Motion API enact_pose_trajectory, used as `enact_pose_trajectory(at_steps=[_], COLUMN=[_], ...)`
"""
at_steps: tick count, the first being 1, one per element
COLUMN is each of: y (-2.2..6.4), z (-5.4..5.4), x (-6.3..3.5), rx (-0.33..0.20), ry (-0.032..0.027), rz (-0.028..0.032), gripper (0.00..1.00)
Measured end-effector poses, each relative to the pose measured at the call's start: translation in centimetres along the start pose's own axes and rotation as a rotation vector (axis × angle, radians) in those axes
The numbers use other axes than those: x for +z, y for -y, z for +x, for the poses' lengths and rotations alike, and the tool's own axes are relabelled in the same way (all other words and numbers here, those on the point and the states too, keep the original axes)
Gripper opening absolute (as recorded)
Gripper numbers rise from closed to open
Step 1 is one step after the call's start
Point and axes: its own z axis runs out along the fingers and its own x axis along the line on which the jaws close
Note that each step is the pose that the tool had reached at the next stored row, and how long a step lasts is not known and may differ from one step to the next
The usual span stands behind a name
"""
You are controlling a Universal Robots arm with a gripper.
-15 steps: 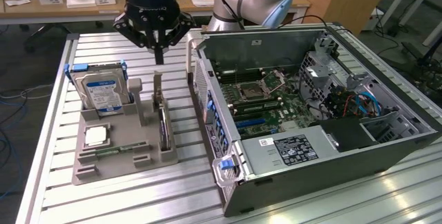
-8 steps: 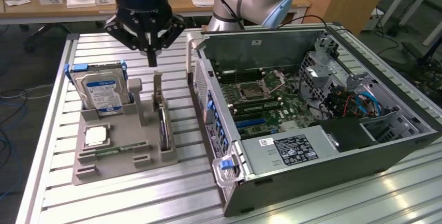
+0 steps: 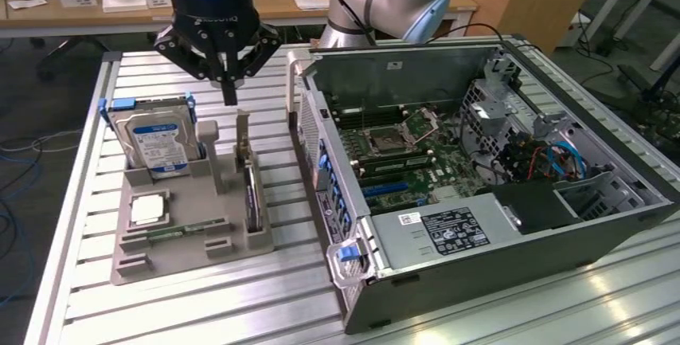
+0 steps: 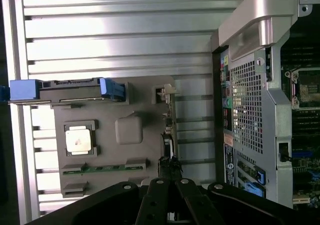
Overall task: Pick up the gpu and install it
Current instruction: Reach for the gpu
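The gpu [image 3: 251,190] stands on its long edge in a slot of the grey holder tray [image 3: 159,261], its silvery bracket [image 3: 242,134] at the far end. Seen from the wrist, the gpu [image 4: 168,135] is a thin dark edge running along the tray [image 4: 145,97]. My gripper [image 3: 228,94] hangs above the bracket end with a clear gap to it, fingers pointing down and shut together on nothing. In the wrist view my gripper [image 4: 170,177] lines up over the card's edge.
The tray also holds a silver hard drive [image 3: 159,142] with a blue-white label, a square processor [image 3: 149,208] and a green memory stick [image 3: 186,229]. The open computer case [image 3: 467,162] lies at the exterior view's right, close beside the tray, on a ribbed aluminium table [image 3: 212,305].
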Motion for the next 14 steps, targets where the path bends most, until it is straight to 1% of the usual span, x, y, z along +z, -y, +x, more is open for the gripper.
enact_pose_trajectory(at_steps=[7, 14], y=[0.06, 0.68], z=[0.0, -0.05], x=[0.0, -0.03], rx=[0.0, 0.0], ry=[0.0, 0.0], rz=[0.0, 0.0], gripper=[0.11, 0.11])
